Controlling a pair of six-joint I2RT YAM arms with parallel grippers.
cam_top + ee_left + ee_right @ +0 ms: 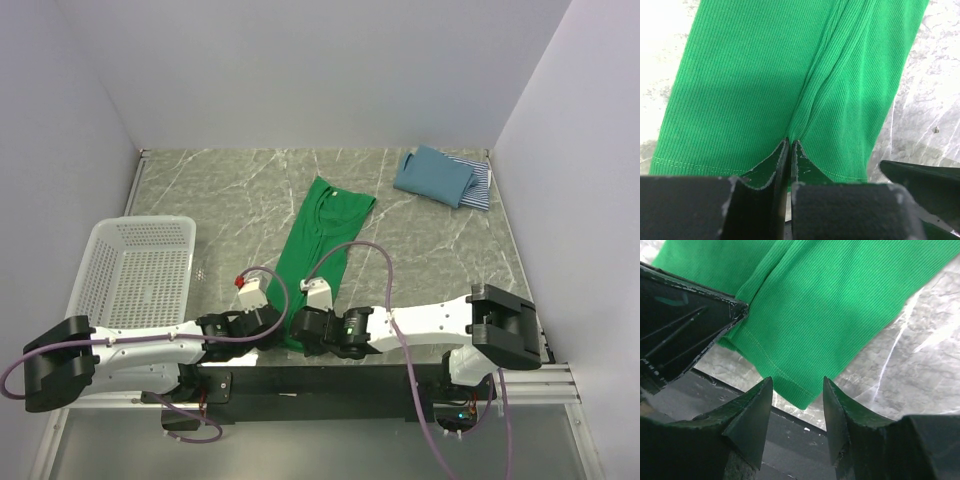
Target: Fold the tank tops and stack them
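The bright green tank top (322, 245) lies stretched out lengthwise on the marble table, its hem at the near edge. My left gripper (790, 144) is shut on the hem of the green top (765, 75), and the cloth puckers at the fingertips. My right gripper (797, 387) stands open just beside it, and the hem's right corner of the green top (840, 300) sits between its two fingertips. The folded teal-blue tank top (432, 175) rests on the striped tank top (482, 186) at the far right corner.
A white mesh basket (95, 262) stands at the left of the table. The black mounting rail (400, 370) runs along the near edge under both grippers. White walls close the table on three sides.
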